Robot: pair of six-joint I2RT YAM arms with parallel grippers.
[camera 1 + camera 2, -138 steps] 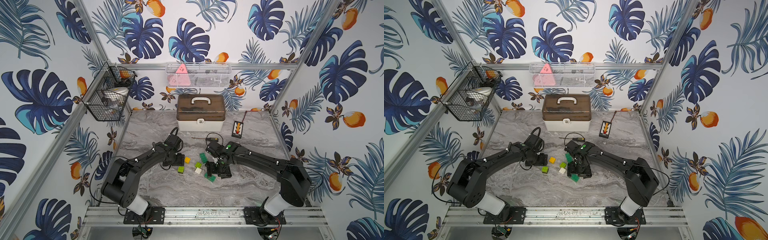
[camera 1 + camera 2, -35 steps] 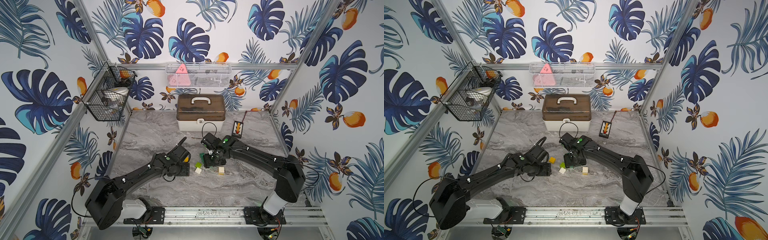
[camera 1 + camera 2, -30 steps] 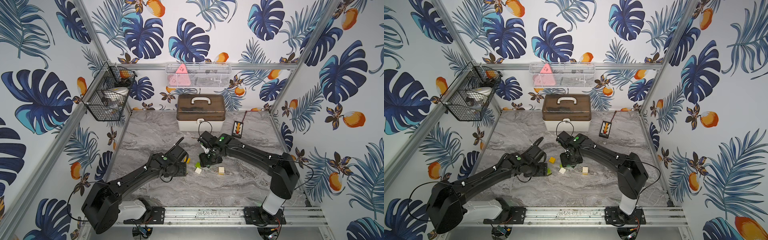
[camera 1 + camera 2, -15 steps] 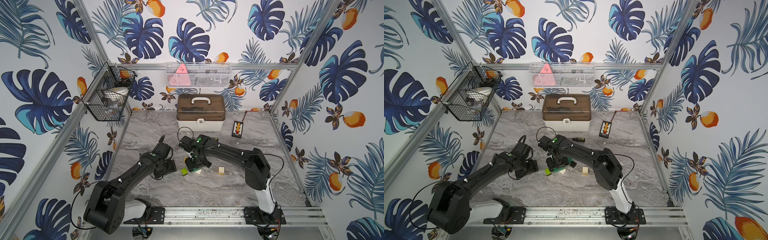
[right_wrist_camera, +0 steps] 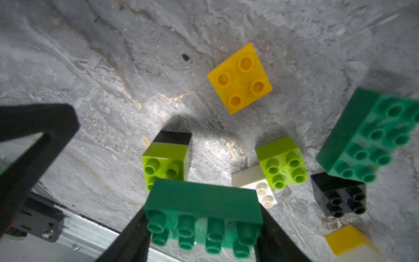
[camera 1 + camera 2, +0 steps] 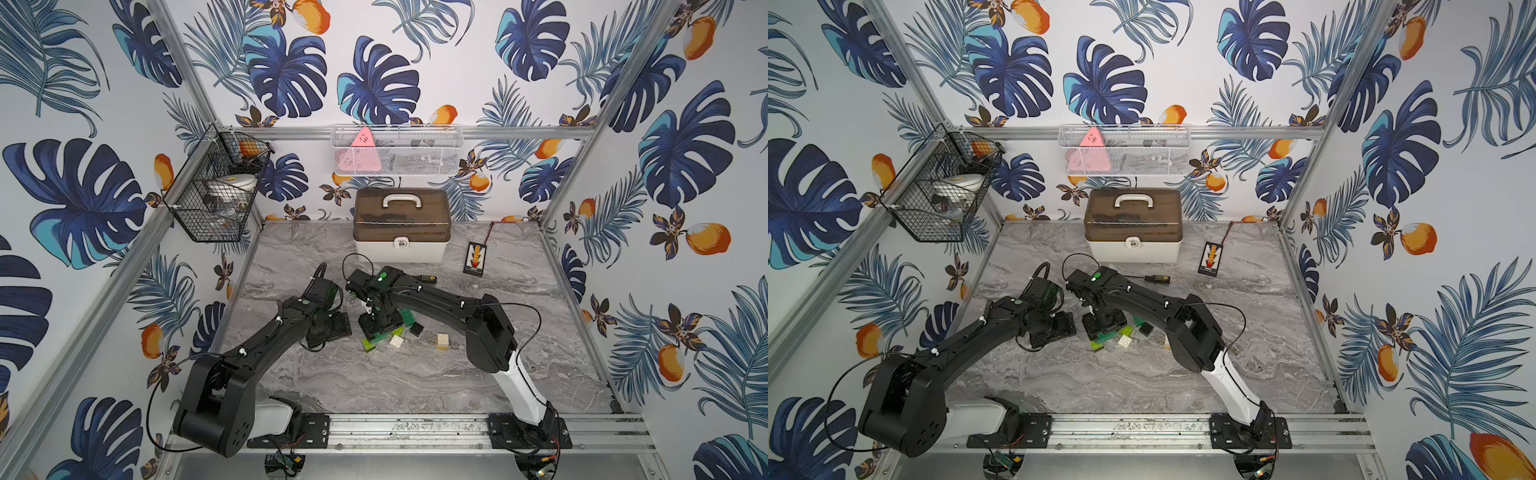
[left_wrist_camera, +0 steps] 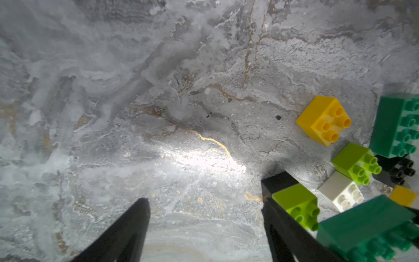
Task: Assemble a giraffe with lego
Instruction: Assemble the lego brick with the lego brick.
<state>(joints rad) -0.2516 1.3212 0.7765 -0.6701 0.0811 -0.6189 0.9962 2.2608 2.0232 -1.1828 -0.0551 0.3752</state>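
green brick [image 5: 201, 202] in right fingers [image 5: 278, 242], seemingly aloft

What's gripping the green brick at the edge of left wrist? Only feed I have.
Observer: The right hand. Right wrist shows it holding the green brick by its two short ends.
Operator: How long is it?
Observer: Four studs by two, all showing in right wrist.
Operator: Anything farther back on the table?
Observer: In both top views a screwdriver lies between the right arm and the box.
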